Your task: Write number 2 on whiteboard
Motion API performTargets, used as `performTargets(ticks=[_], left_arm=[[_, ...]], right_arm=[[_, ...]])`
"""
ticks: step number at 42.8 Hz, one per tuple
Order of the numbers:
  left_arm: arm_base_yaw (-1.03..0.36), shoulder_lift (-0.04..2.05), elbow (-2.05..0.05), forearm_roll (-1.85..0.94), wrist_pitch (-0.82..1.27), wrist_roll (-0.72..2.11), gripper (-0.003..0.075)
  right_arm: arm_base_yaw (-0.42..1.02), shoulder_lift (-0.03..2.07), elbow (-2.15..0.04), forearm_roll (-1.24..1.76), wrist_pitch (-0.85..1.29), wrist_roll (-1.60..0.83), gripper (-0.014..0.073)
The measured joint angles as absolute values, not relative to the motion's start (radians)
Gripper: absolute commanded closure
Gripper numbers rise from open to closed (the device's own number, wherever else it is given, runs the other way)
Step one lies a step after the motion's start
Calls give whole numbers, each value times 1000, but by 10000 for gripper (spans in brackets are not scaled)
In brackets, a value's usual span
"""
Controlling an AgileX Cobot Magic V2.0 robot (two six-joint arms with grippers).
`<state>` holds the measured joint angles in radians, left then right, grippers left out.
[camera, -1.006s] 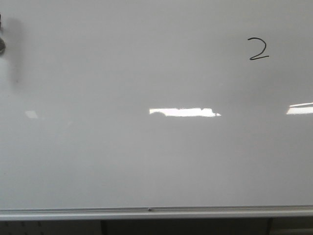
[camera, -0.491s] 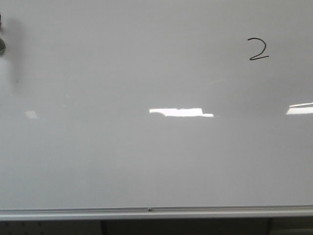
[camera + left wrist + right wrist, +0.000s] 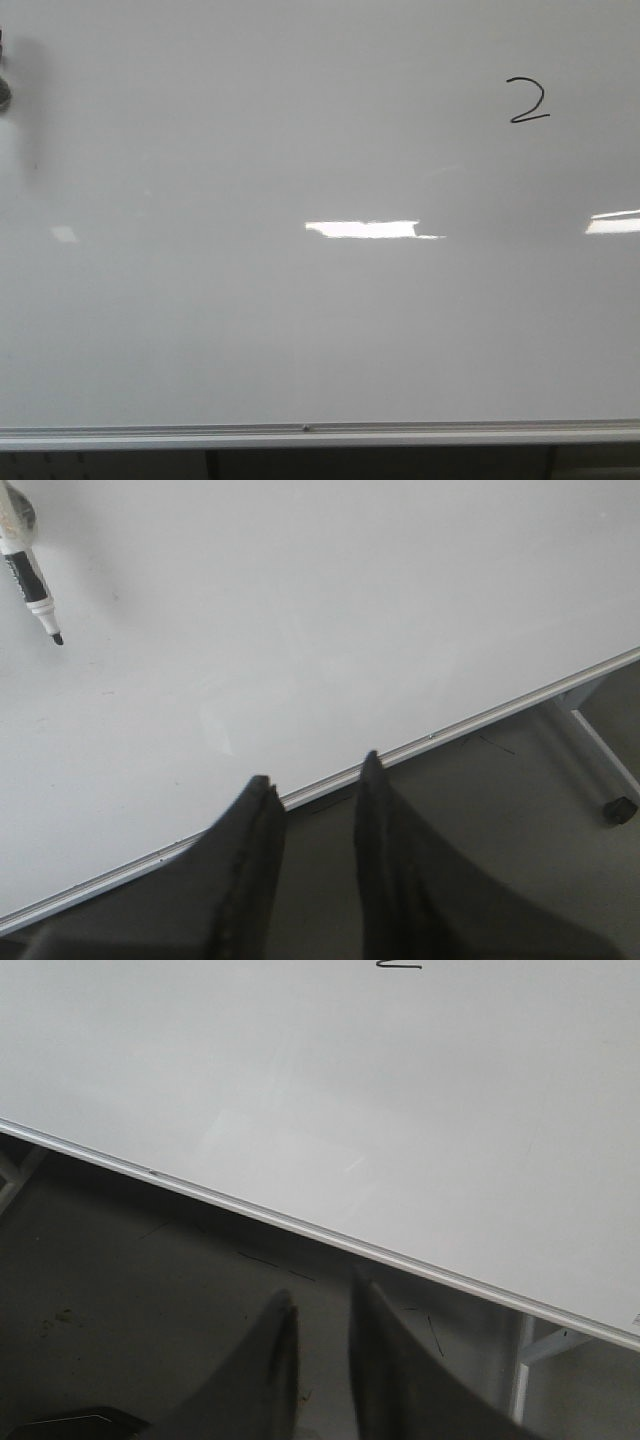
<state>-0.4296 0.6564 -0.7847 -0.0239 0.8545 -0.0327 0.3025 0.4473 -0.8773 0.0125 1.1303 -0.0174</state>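
The whiteboard [image 3: 300, 330] fills the front view, with a small black number 2 [image 3: 528, 101] drawn at its upper right. Neither gripper shows in the front view. In the left wrist view my left gripper [image 3: 316, 777] is open and empty, hanging by the whiteboard's [image 3: 350, 600] silver lower frame. An uncapped black-and-white marker [image 3: 28, 575] rests against the board far from those fingers. My right gripper [image 3: 322, 1295] is also open and empty, below the whiteboard [image 3: 400, 1110]. Only the base stroke of the number 2 [image 3: 398, 965] shows there.
A dark round object [image 3: 4, 95] sits at the board's left edge in the front view. The aluminium frame [image 3: 320, 436] runs along the bottom. Bright light reflections [image 3: 362, 229] lie on the board. A stand leg with a caster [image 3: 620, 808] stands on the dark floor.
The right end of the bright reflection shifts slightly. The board and the 2 stay the same.
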Motion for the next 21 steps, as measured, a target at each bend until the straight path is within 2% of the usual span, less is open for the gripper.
performTargets(ticks=[2, 21], left_arm=[[-430, 656, -785, -24, 852, -33, 741], [-430, 656, -785, -24, 820, -32, 741]], right_arm=[[302, 447, -877, 13, 1130, -17, 664], [302, 447, -877, 13, 1127, -17, 663]])
